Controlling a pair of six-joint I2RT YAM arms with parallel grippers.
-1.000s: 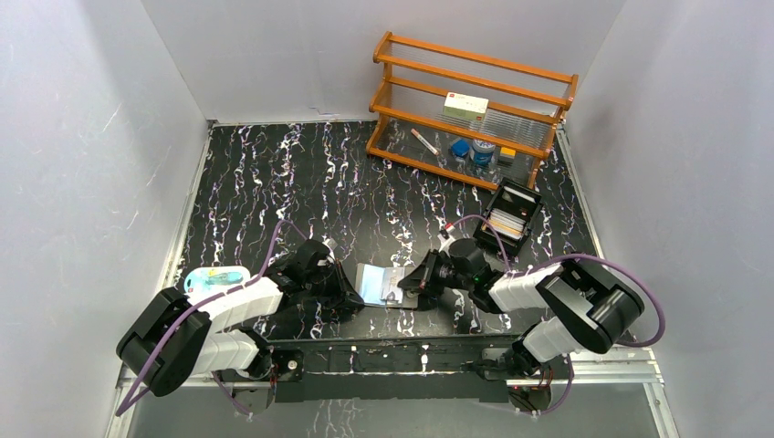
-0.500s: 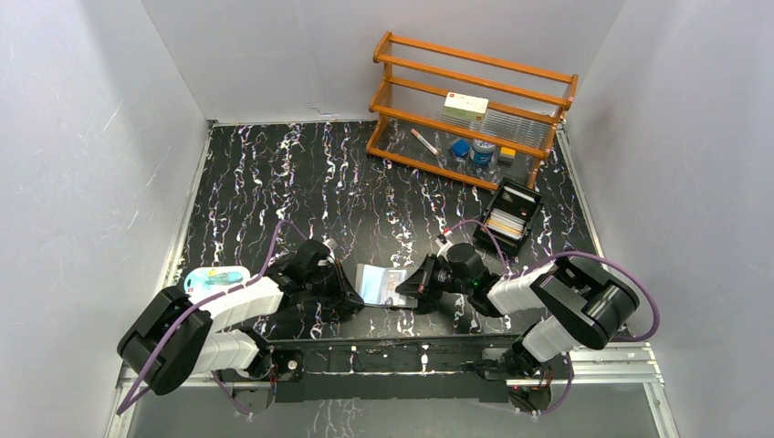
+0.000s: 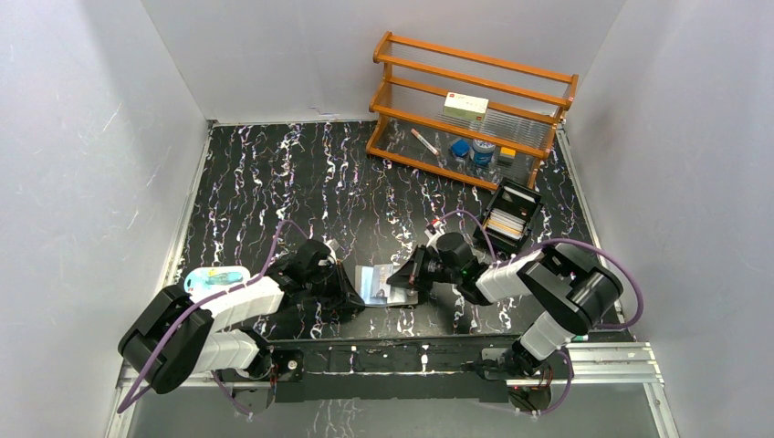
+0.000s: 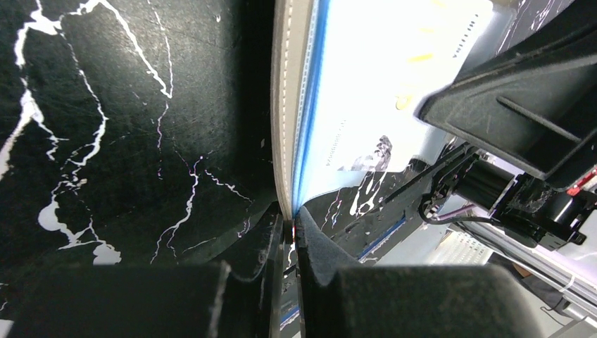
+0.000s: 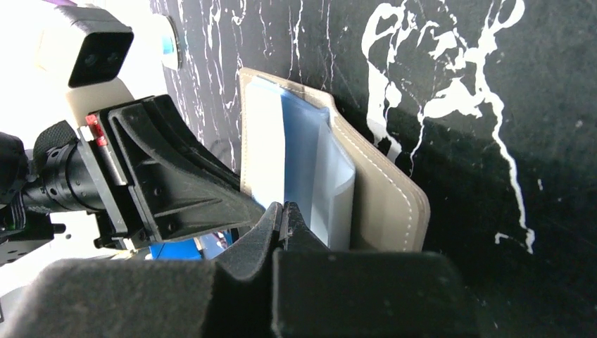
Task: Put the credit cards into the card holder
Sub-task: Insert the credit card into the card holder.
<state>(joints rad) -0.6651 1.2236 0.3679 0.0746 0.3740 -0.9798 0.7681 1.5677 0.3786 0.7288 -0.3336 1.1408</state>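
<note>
closely, left tool [image 4: 290, 229] clamps card holder [image 3: 377, 282], closed right tool [image 5: 283, 214] opposite, tray [image 3: 521, 197] beyond.

The top view looks down from high at the near edge over the whole surface [image 3: 256, 182]; both wrist views, very close, face each other across the card holder [image 5: 384, 204].

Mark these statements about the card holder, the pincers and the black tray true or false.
1. The card holder is open, between the two pincers. True.
2. The left pincer stands wide open, clear of the card holder. False: it is shut on the holder's grey stitched edge.
3. The black tray sits on the top shelf of the wooden rack. False: it stands on the table in front of the rack.
4. The right pincer is shut. True.
</note>
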